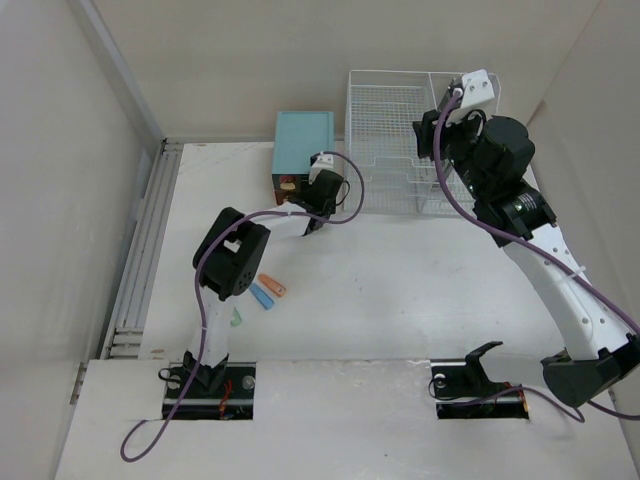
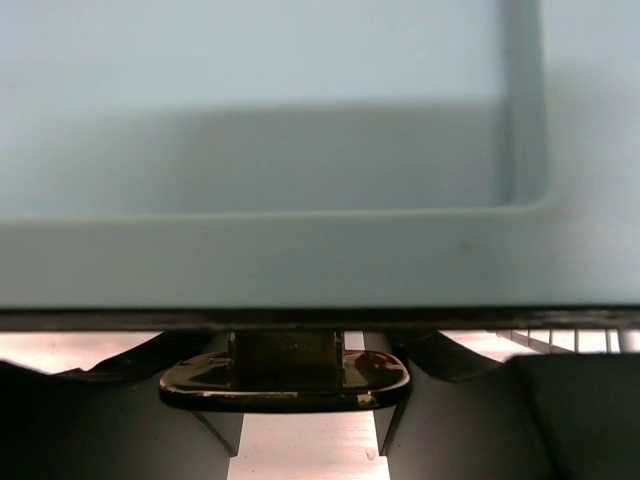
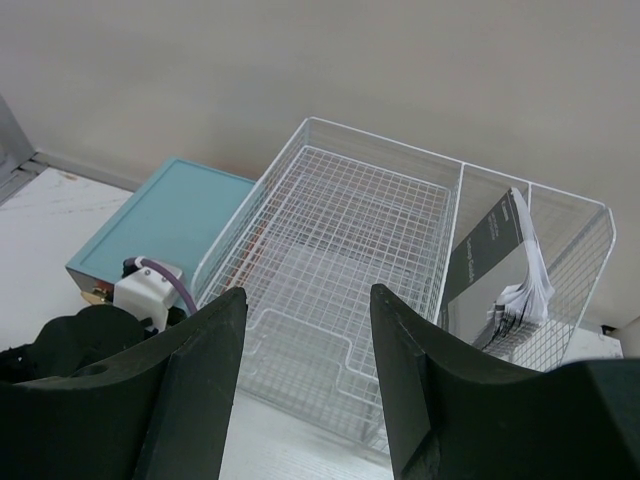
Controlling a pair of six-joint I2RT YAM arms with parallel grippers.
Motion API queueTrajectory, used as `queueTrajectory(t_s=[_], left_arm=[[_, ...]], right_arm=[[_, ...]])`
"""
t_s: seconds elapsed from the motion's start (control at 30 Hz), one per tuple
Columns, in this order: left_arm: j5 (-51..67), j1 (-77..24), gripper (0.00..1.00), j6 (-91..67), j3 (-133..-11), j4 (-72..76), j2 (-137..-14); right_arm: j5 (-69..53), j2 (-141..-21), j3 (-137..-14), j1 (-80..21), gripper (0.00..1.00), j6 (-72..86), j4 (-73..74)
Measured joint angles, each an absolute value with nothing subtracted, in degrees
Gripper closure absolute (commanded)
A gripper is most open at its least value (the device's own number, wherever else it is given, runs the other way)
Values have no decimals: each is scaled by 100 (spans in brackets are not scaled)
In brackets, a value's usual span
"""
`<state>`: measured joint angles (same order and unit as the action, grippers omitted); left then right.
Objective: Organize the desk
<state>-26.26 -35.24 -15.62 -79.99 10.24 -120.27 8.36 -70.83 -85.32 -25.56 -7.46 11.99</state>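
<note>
The white desk (image 1: pixel 400 290) carries a teal drawer box (image 1: pixel 304 140) at the back. My left gripper (image 1: pixel 320 190) is at the box's front. In the left wrist view its fingers (image 2: pixel 120 420) stand close on either side of the dark glossy drawer handle (image 2: pixel 285 375), shut on it, under the teal box (image 2: pixel 300 260). My right gripper (image 1: pixel 432 135) hangs open and empty above the white wire-mesh rack (image 1: pixel 390 110); the right wrist view shows it (image 3: pixel 305 295) over the rack's wide tray (image 3: pixel 340 250).
Small orange (image 1: pixel 272 286), blue (image 1: pixel 262 296) and green (image 1: pixel 237 317) items lie on the desk beside the left arm. A dark booklet with papers (image 3: pixel 500 270) stands in the rack's right compartment. Metal rails (image 1: pixel 145 250) run along the desk's left edge. Walls close in at the back and sides.
</note>
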Motion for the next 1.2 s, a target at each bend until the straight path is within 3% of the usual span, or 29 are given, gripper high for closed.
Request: queueTrajectory(t_s=[0.2, 1.2], left_arm=[[-2622, -3527, 80, -1579, -7937, 1098, -12011], [-3000, -4541, 80, -2381, -5172, 1393, -9913]], right_arm=[[836, -7083, -8532, -2556, 42, -746, 1199], [703, -6997, -8527, -2556, 42, -703, 1199]])
